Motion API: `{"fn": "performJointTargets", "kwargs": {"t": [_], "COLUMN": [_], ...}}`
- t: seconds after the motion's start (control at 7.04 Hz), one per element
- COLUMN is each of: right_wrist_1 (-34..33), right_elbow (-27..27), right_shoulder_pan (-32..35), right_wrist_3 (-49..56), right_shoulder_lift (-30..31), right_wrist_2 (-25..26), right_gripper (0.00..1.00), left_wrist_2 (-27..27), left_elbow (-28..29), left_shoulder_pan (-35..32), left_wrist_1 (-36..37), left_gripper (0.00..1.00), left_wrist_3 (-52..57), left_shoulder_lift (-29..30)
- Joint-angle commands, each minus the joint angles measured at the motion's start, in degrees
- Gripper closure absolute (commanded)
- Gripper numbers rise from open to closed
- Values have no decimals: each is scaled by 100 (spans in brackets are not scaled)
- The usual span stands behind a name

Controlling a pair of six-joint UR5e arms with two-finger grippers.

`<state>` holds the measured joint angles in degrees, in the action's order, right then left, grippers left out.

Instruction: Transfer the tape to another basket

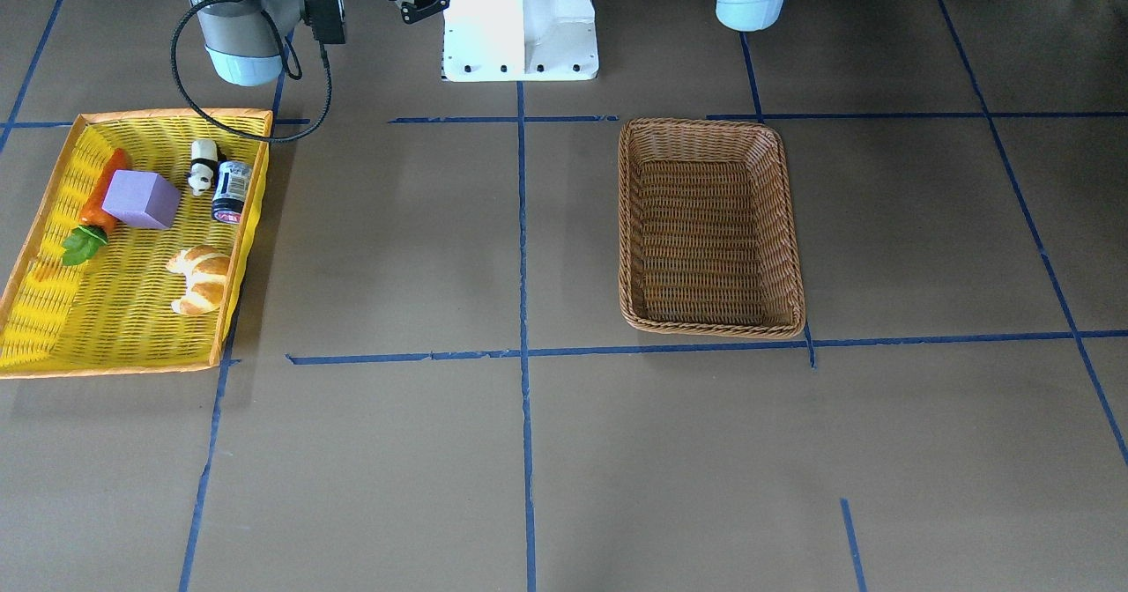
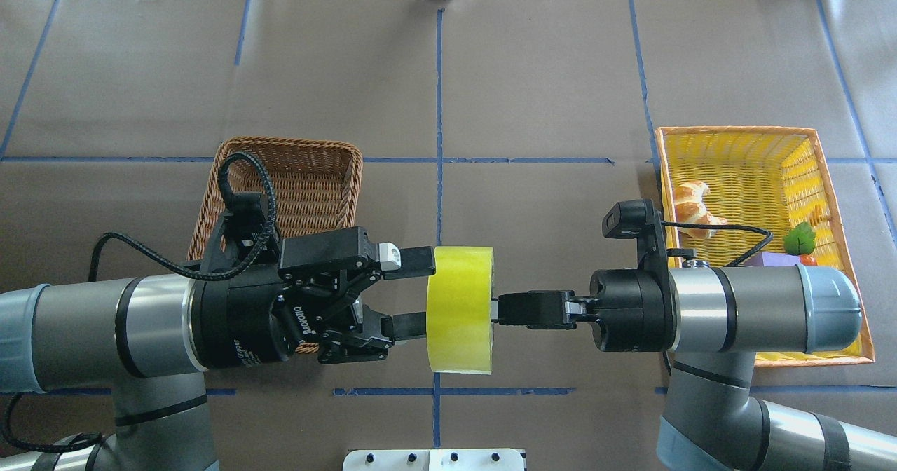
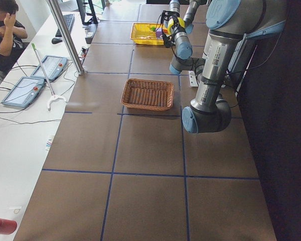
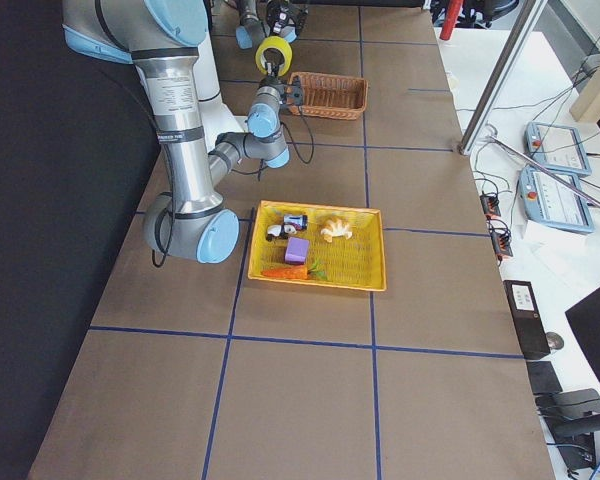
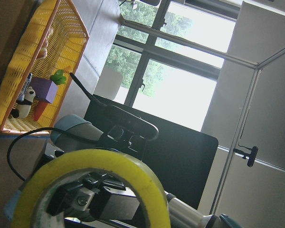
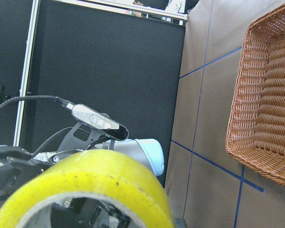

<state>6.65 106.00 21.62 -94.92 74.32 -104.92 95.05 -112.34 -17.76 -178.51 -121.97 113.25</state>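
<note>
Left jaws set apart just beside tape (image 2: 459,310) | right jaws clamped on tape | handover judged: left jaws to be closed fully before right jaws are opened | basket (image 2: 294,145) beyond left jaws

Both arms extend level, wrists facing: left end effector (image 2: 426,293) splayed wide; right end effector (image 2: 499,310) pinched on the tape (image 2: 459,275).
</note>
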Motion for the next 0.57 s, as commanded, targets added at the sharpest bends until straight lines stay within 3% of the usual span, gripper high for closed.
{"fn": "performJointTargets", "kwargs": {"t": [0.0, 0.43], "right_wrist_1": [3, -6], "right_elbow": [0, 8], "right_shoulder_pan": [-17, -35], "right_wrist_3": [0, 0], "right_shoulder_lift": [4, 4], "right_wrist_2": [15, 15], "right_gripper": [99, 99], "left_wrist_2": [-319, -418], "left_elbow": [71, 81], "left_shoulder_pan": [202, 282], "left_wrist_1": [18, 27], "left_gripper": [0, 0], "left_wrist_3": [7, 7], "left_shoulder_lift": [161, 215]}}
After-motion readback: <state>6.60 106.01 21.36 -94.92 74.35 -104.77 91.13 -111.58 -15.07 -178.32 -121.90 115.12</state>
